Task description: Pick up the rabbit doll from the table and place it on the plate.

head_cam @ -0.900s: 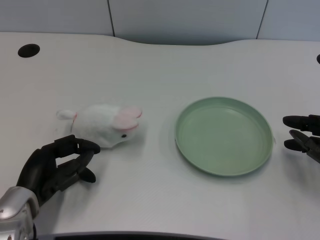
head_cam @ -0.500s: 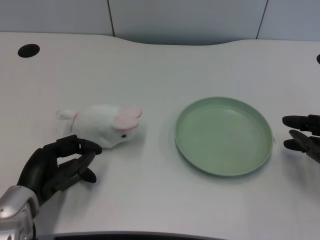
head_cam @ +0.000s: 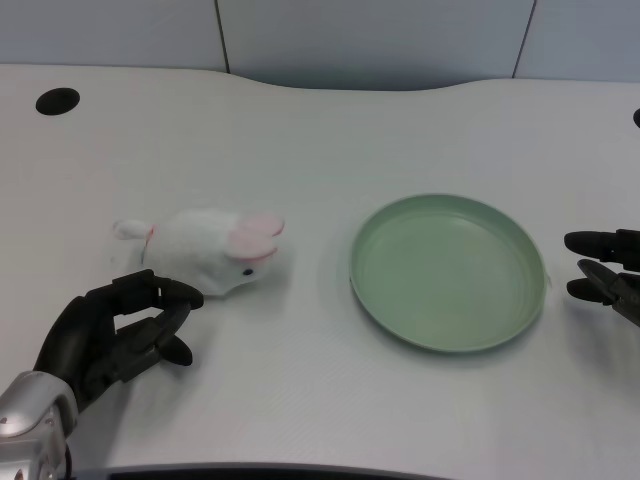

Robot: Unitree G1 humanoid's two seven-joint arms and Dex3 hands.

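Observation:
A white rabbit doll (head_cam: pixel 208 250) with pink ears lies on its side on the white table, left of centre. My left hand (head_cam: pixel 115 335) sits just below and left of it, fingers curved and nearly closed, holding nothing; its fingertips (head_cam: pixel 185 294) reach close to the doll's underside. A round pale green plate (head_cam: pixel 447 271) stands to the right of the doll, with nothing on it.
My right hand (head_cam: pixel 605 270) waits at the right edge, just beyond the plate's rim. A dark round hole (head_cam: pixel 57 100) is set in the table at the far left. The table's curved back edge runs along the top.

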